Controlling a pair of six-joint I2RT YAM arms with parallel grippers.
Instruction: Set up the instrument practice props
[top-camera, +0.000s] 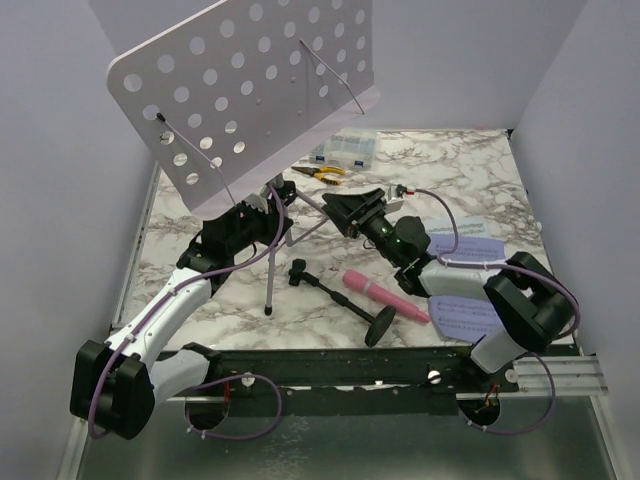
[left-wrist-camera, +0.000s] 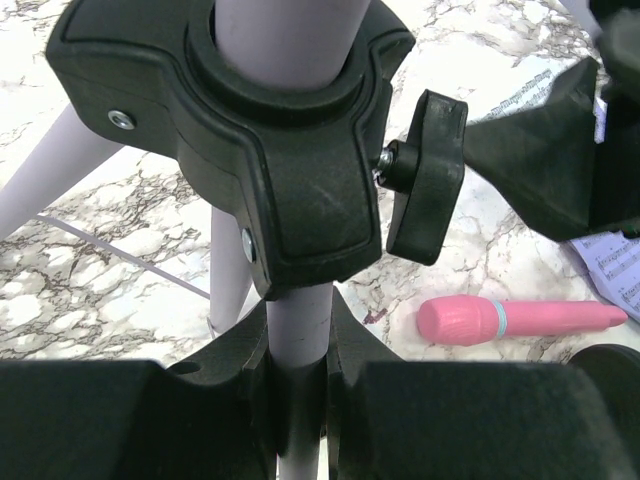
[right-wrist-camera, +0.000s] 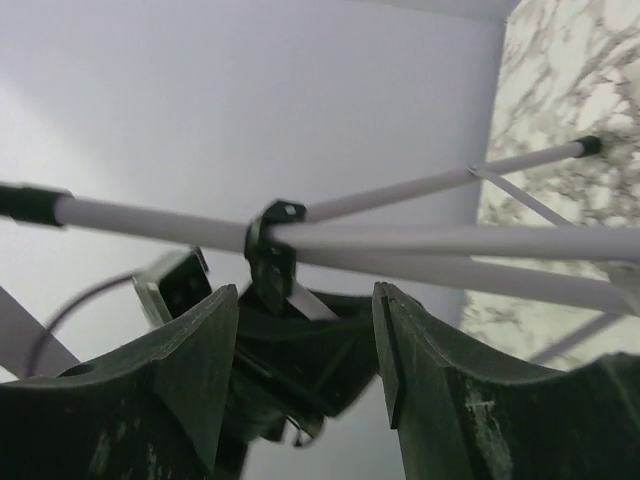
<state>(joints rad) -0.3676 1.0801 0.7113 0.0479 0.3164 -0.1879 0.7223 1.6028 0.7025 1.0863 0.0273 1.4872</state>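
Observation:
The lilac perforated music-stand plate (top-camera: 250, 85) stands tilted on its lilac tripod (top-camera: 272, 270) at the table's left centre. My left gripper (top-camera: 255, 218) is shut on the tripod's lilac pole (left-wrist-camera: 298, 335), just under the black collar (left-wrist-camera: 290, 190) with its knob (left-wrist-camera: 425, 175). My right gripper (top-camera: 347, 212) is open and empty, its jaws (right-wrist-camera: 305, 320) apart to the right of the lilac tripod, touching nothing. The pink toy microphone (top-camera: 385, 297) lies on the table beside its black round-base stand (top-camera: 378, 326), which also lies down. Two printed sheet-music pages (top-camera: 470, 245) (top-camera: 462, 318) lie at the right, partly under the right arm.
A clear plastic compartment box (top-camera: 345, 150) and yellow-handled pliers (top-camera: 322, 172) sit at the back behind the stand. Grey walls close in the marble table (top-camera: 470, 170) on the left, back and right. The plate overhangs the back left.

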